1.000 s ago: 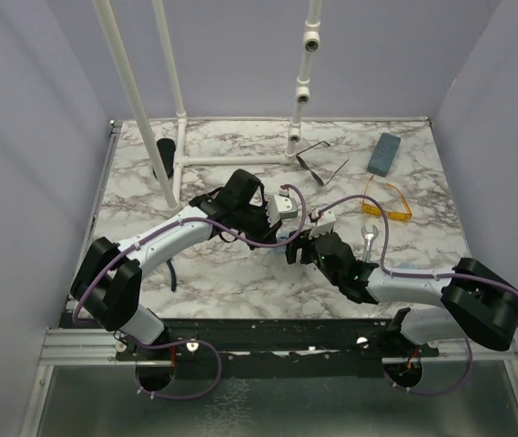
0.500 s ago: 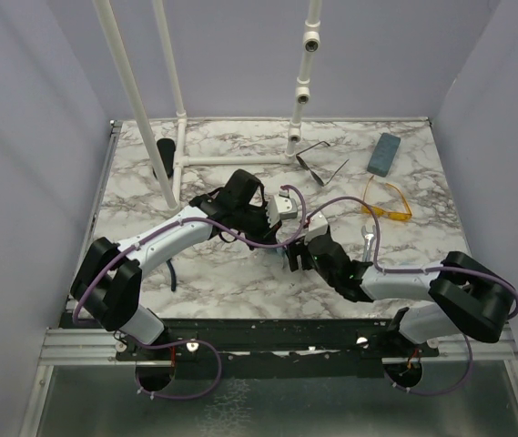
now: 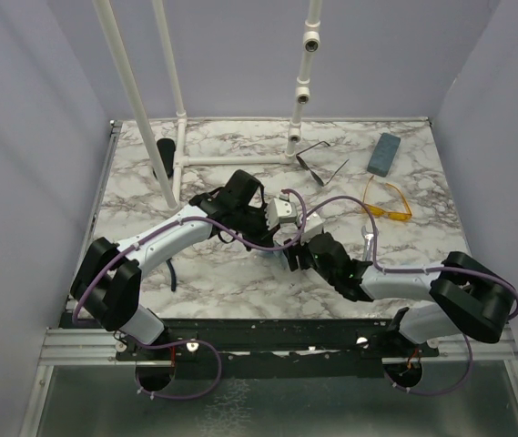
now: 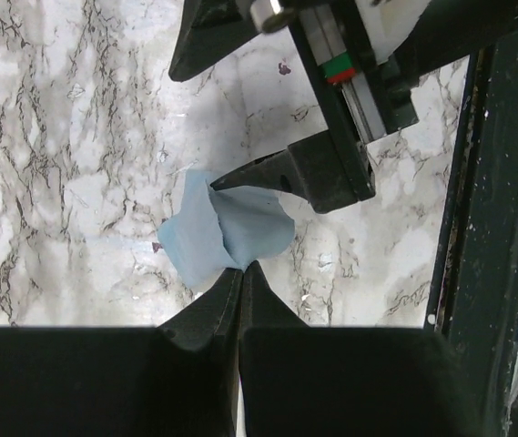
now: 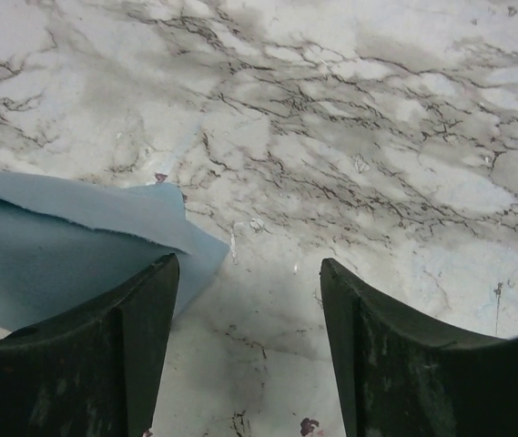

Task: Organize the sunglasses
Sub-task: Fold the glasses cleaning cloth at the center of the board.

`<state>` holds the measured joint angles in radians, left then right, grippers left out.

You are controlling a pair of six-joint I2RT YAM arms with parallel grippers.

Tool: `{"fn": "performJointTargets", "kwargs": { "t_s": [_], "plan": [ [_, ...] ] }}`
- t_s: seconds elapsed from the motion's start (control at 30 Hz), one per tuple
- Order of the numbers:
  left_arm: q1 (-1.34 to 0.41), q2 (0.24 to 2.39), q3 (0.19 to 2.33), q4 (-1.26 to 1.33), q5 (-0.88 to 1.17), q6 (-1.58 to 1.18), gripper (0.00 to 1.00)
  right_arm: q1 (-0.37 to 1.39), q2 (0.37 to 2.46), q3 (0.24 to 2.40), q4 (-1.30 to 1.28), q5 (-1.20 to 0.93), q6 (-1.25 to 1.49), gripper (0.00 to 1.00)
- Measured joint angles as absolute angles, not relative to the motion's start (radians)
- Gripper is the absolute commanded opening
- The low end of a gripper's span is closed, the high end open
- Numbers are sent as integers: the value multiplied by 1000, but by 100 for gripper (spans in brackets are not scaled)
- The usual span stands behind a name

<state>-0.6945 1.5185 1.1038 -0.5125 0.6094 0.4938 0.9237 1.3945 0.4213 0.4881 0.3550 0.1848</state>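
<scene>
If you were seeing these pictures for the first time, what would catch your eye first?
Mid-table, the left pincer is shut on a light blue cloth, while the right pincer stands open at its edge. The wire-frame sunglasses and yellow sunglasses lie untouched at the far right.

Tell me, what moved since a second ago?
The right gripper lowered a little, up against the blue cloth pinched in the shut left gripper, its jaws narrowing slightly but open. Nothing was grabbed or dropped. The left gripper, wire-framed sunglasses, yellow sunglasses and blue-grey case stayed put.
</scene>
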Motion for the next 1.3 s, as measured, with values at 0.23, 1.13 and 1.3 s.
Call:
{"fn": "performJointTargets", "kwargs": {
  "t_s": [0.23,1.13,1.3],
  "plan": [
    [-694,1518,1105,-533,604,519,0,924,1383,421,536,316,136,65],
    [-695,1518,1118,-569,593,540,0,908,1443,420,639,234,67,44],
    [-695,1518,1124,-569,593,540,0,898,1460,420,657,178,59,41]
  ]
}}
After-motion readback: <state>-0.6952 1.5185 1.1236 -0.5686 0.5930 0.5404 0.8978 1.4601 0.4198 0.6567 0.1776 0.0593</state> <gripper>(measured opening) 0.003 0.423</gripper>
